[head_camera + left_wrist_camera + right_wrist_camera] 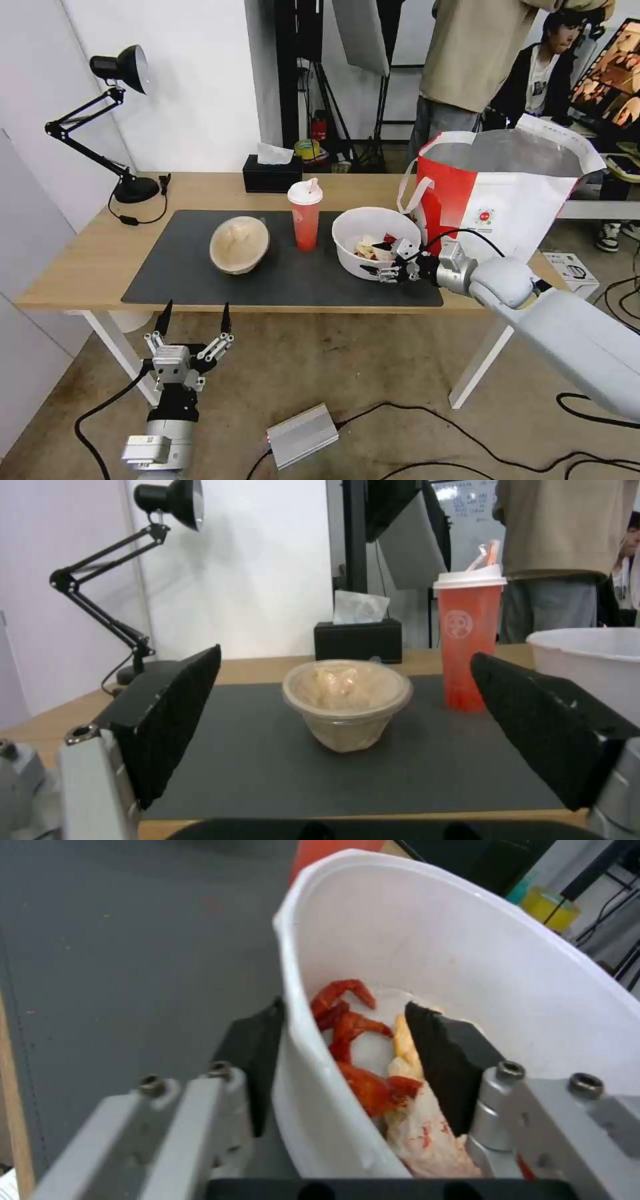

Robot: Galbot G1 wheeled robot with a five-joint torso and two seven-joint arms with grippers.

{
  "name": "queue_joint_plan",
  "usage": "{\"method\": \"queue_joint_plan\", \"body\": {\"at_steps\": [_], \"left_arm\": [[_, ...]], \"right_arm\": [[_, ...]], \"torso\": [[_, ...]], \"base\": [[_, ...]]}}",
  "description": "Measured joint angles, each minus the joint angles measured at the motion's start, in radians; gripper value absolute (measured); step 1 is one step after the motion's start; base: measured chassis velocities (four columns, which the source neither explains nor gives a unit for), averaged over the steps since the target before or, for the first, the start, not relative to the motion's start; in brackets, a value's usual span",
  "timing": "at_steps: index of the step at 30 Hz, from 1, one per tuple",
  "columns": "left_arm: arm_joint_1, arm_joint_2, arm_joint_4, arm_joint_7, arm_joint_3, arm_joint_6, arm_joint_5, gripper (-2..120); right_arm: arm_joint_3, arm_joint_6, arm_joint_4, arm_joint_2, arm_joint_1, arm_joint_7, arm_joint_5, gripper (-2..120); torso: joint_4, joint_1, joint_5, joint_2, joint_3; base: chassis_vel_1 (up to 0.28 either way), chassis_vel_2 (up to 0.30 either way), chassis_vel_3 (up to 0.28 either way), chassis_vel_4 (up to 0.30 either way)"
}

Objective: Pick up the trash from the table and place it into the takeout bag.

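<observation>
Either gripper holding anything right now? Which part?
Right gripper straddles the white bowl's near rim, one finger inside, one outside; grip not yet closed. Left gripper open, empty.

black desk lamp sits far left on the surface, black tissue box along the far edge. on the floor there's a silver box and loose black cables

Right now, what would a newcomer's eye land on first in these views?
The right gripper straddling the near wall of the white bowl, one finger inside among red food scraps, not yet closed. Next, the big red-and-white takeout bag standing open at the table's right end. The left gripper hangs open just in front of and above the table's front edge, facing the tan bowl.
</observation>
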Motion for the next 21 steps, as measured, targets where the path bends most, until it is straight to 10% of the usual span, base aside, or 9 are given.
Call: {"method": "queue_joint_plan", "body": {"at_steps": [12,21], "left_arm": [[0.000,-0.005,0.002,0.000,0.001,-0.001,-0.001,100],[-0.001,-0.005,0.002,0.000,0.001,-0.003,-0.001,100]], "right_arm": [[0.000,-0.001,-0.006,0.001,-0.001,0.000,0.002,0],[0.000,-0.003,-0.009,0.003,-0.002,0.001,0.003,0]], "torso": [[0.0000,0.000,0.0000,0.000,0.000],[0.0000,0.000,0.0000,0.000,0.000]], "base": [[0.000,0.000,0.000,0.000],[0.000,0.000,0.000,0.000]]}}
